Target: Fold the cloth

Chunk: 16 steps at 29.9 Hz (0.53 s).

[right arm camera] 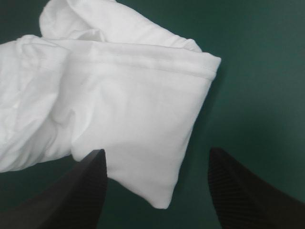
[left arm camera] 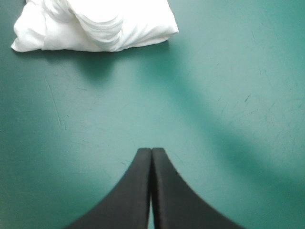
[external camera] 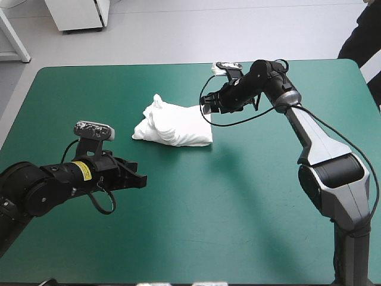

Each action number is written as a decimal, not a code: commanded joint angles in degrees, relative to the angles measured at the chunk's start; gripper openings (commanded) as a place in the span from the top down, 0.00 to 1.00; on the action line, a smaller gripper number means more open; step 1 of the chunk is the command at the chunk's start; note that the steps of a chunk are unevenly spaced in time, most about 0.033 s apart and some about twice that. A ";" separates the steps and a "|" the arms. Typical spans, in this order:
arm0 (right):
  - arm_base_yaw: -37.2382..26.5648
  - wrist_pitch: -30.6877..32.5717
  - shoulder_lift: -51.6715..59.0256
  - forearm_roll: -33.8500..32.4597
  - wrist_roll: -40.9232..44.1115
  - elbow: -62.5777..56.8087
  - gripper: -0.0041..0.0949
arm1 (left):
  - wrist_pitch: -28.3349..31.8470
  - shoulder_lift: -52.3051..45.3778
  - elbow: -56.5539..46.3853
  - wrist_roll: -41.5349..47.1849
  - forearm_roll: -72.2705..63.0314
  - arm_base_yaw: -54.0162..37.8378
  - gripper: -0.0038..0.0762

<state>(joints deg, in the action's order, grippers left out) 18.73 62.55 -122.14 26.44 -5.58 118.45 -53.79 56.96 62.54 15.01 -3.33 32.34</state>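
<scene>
The T-shirt [external camera: 175, 126] is lying on the teal-green worktop [external camera: 250, 226] as a folded white bundle. It is roughly rectangular, with a bunched ridge of fabric standing up along its left portion.

Right pincer [external camera: 206, 107]: it is sitting at the T-shirt's far right corner, with its arm reaching in from the right of the T-shirt. In the right wrist view, the right pincer [right arm camera: 156, 151] is showing its two black fingers standing wide apart. A hemmed corner of the T-shirt [right arm camera: 119, 109] is lying between and ahead of them. Whether either finger is touching the fabric cannot be told.

Left pincer [external camera: 141, 180]: it is standing well apart from the T-shirt, on its near left side. In the left wrist view, the left pincer [left arm camera: 151, 151] is holding its fingers pressed together in one pointed arch, gripping nothing. The T-shirt [left arm camera: 95, 26] is lying ahead of it across bare teal-green cover.
</scene>
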 commanded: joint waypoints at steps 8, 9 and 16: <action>-0.31 -3.00 -4.26 3.23 -0.51 1.41 0.37 | 3.57 -0.73 1.55 0.43 -0.60 0.06 0.96; -0.31 -3.48 -4.66 3.83 -0.63 1.41 0.37 | 3.57 -0.73 1.55 0.43 -0.60 0.06 0.96; -0.21 -4.72 -7.45 10.96 -2.39 1.41 0.52 | 3.57 -0.62 1.55 0.43 -0.37 0.06 0.96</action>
<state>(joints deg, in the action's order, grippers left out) 18.73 59.27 -132.13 33.26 -7.14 118.40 -53.64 56.96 62.54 15.01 -3.33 32.34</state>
